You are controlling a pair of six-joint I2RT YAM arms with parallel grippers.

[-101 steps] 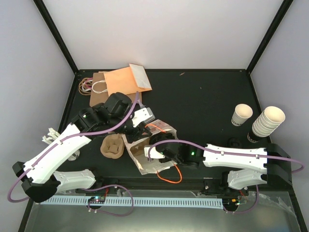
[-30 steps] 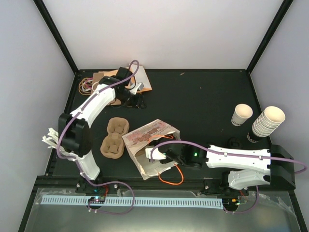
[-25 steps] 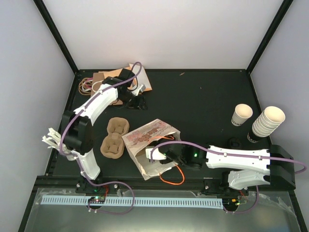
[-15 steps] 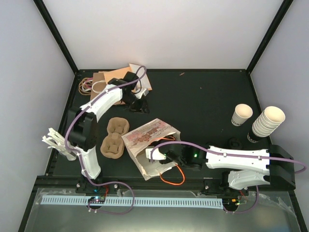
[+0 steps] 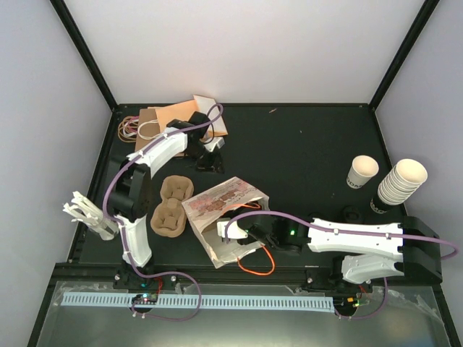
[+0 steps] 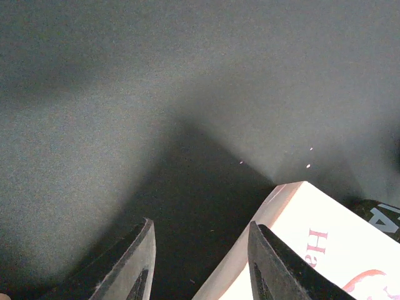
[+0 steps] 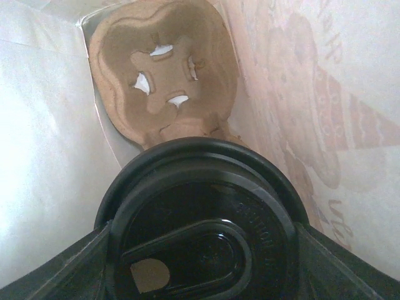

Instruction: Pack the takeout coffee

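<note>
The takeout coffee [image 7: 200, 231] shows only its black sip lid in the right wrist view. My right gripper [image 7: 200, 236] is shut on it, one jaw against each side of the lid. It sits inside the white paper bag [image 5: 224, 204], which lies on its side at the table's middle front. A brown pulp cup carrier [image 7: 162, 75] lies deeper in the bag. From above, the right gripper [image 5: 242, 235] is in the bag's mouth. My left gripper [image 5: 207, 157] hovers behind the bag, open and empty. In the left wrist view the left gripper [image 6: 200, 222] is over black table beside the bag's corner [image 6: 312, 250].
One two-cup pulp carrier lies left of the bag. Brown bags and orange envelopes [image 5: 177, 119] are piled at the back left with cord handles [image 5: 130, 129]. A lidless cream cup [image 5: 362, 172] and a stack of cups [image 5: 401, 181] stand at the right.
My left gripper left the bag, swung to the back left, then came a little right and nearer to the bag. Its jaws narrowed slightly. The right arm stayed put.
</note>
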